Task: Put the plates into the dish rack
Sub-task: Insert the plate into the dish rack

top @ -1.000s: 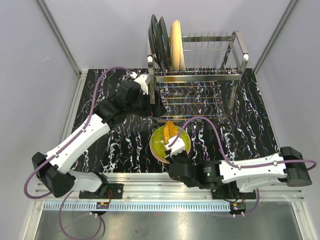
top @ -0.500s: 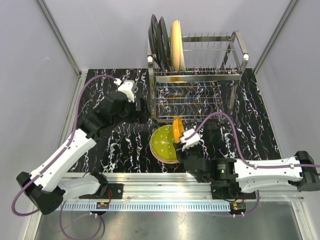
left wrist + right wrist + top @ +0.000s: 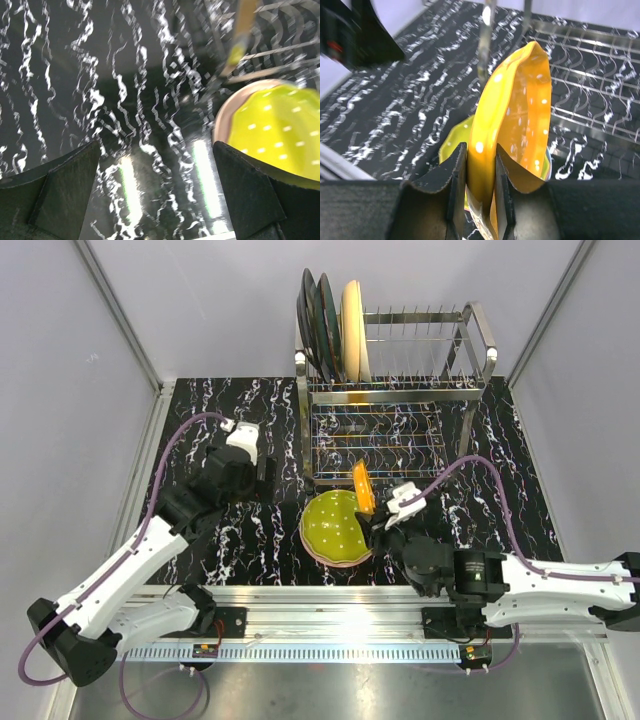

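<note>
My right gripper [image 3: 379, 519] [image 3: 480, 152] is shut on the rim of an orange speckled plate [image 3: 362, 486] [image 3: 516, 112]. It holds the plate on edge above a green speckled plate [image 3: 336, 529] [image 3: 451, 144]. The green plate lies on the table just in front of the dish rack [image 3: 400, 392], and a pink rim [image 3: 223, 116] shows beneath it. Two dark plates [image 3: 317, 322] and a cream plate [image 3: 352, 328] stand at the rack's left end. My left gripper [image 3: 266, 472] [image 3: 156, 155] hangs open and empty over the table, left of the green plate [image 3: 280, 127].
The rack's lower wire tier [image 3: 375, 440] [image 3: 592, 85] lies just beyond the held plate. Its upper tines to the right of the cream plate hold nothing. Black marbled tabletop [image 3: 250, 530] spreads left of the plates. Metal frame posts [image 3: 120, 325] flank the table.
My right gripper has raised the orange plate off the green one, turned it upright and shifted right. My left arm has drawn back from the rack's left end towards the near left.
</note>
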{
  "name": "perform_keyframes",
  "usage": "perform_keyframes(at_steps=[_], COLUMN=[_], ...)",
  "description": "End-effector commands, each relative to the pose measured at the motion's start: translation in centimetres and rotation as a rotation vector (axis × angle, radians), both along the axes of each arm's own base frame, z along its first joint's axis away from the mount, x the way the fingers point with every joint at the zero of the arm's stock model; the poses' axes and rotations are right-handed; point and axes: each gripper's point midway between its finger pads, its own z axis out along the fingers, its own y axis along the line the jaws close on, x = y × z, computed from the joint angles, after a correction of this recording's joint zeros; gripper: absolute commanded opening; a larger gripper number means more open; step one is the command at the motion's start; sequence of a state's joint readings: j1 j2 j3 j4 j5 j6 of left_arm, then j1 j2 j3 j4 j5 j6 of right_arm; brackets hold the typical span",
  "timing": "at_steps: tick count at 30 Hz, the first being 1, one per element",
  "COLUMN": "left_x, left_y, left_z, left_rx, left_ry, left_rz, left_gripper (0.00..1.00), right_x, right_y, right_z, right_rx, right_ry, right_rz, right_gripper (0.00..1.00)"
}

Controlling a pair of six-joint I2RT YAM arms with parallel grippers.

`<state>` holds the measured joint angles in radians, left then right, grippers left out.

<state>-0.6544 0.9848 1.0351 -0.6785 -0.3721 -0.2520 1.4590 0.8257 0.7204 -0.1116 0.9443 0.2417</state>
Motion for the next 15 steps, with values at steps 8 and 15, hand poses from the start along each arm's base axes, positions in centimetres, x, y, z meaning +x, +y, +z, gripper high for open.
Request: perform_keyframes(at_steps=[8, 15], left_x=[1.5, 1.6], left_y=[1.5, 1.5], left_z=[0.1, -0.2], left_rx=[0.067, 0.077], left_ry=[-0.077, -0.073], left_rz=[0.061, 0.061], left_gripper=[0.99, 0.99], right_x=[-0.4, 0.1], right_y=[-1.0, -3.2], right_z=[15.1, 22.7], right_rx=[0.228, 0.227], right_ry=[-0.133, -0.276], right_rz=[0.076, 0.038], right_gripper=[0.00, 0.00])
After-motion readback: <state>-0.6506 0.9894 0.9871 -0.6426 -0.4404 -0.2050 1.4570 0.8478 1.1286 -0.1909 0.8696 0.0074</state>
